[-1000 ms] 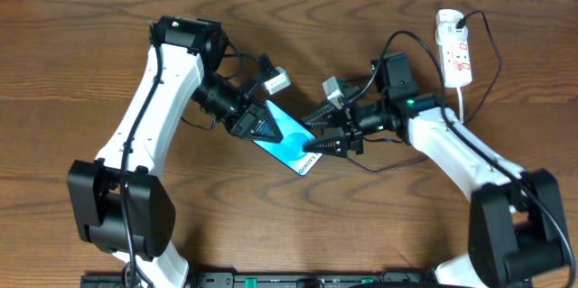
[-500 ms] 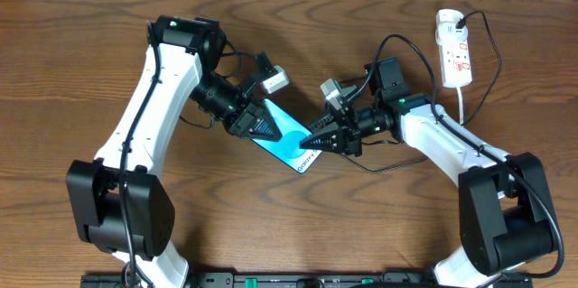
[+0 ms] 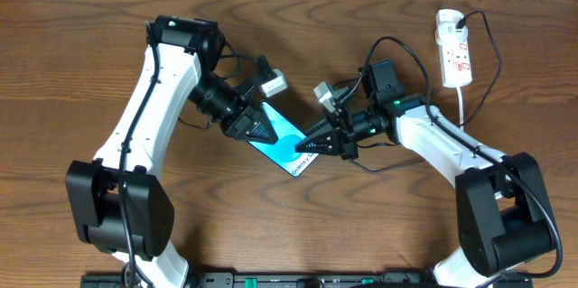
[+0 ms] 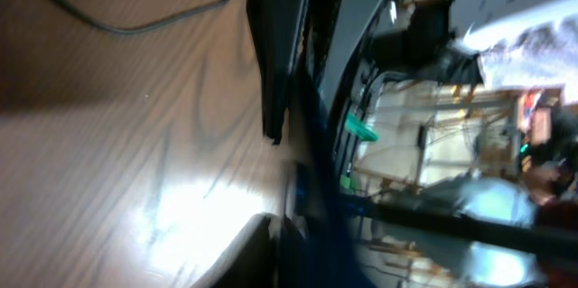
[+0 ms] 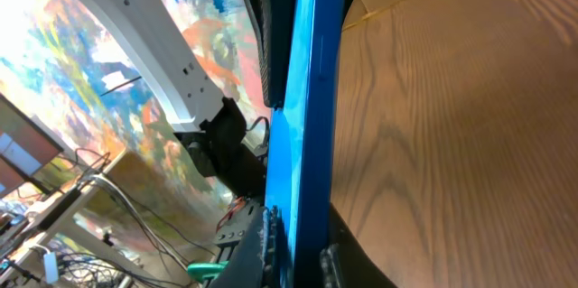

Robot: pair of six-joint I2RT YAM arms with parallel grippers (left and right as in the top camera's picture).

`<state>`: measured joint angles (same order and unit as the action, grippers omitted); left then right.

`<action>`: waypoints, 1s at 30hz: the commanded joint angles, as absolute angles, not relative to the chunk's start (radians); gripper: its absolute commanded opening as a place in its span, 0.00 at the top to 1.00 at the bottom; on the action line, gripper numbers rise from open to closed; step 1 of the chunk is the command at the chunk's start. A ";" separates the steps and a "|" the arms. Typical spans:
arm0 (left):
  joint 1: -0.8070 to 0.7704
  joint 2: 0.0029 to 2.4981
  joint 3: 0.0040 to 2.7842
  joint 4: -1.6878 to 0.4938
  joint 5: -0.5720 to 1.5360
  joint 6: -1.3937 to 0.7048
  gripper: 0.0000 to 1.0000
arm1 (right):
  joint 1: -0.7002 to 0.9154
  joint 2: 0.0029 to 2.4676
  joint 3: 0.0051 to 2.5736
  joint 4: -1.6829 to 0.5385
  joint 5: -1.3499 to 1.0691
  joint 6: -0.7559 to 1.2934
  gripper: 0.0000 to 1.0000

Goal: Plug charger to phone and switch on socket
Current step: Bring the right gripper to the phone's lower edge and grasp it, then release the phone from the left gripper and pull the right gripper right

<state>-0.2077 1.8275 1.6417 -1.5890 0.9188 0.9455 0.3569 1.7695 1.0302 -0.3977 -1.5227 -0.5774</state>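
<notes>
Evidently the right claw (image 3: pixel 307 145) is pressed onto the phone (image 3: pixel 287 131) from its 3 o'clock side. In the right wrist view the blue body is seen edge-on between the two fingers, so a pinch on its long edge is judged. The left claw (image 3: pixel 266 131) is set over the phone's 11 o'clock end. Whether it is spread or pinching cannot be told, since the left wrist view is blurred. This two-sided hold is judged to be meant to pass the phone from the left claw to the right.

The phone is found near the middle of the table (image 3: pixel 90 17), screen up. Its long axis is run from 11 o'clock to 5 o'clock, with the white "Galaxy" band pointed toward 5 o'clock. The charger (image 3: pixel 375 170) is trailed on the table beside the right arm; its tip cannot be picked out. The socket (image 3: pixel 456 53) is laid well apart at 2 o'clock, its switch not yet touched.
</notes>
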 commanded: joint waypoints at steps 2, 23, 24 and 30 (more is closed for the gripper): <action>-0.192 1.830 1.665 -1.569 1.003 0.932 0.21 | 0.390 1.767 1.033 -0.397 -1.563 -0.569 0.99; 0.145 1.829 1.659 -1.481 1.193 0.753 0.02 | 0.236 1.767 1.033 0.093 -1.390 0.562 0.99; 0.141 1.829 1.659 -1.459 1.171 0.742 0.02 | 0.236 1.767 1.033 0.137 -1.381 0.628 0.99; 0.107 1.829 1.659 -1.102 0.647 0.255 0.02 | 0.235 1.767 1.033 0.398 -1.332 0.944 0.99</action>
<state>0.1230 1.8271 1.6463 -1.2037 1.0096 0.5686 0.2340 1.7714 1.0210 0.3264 -1.3418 0.6762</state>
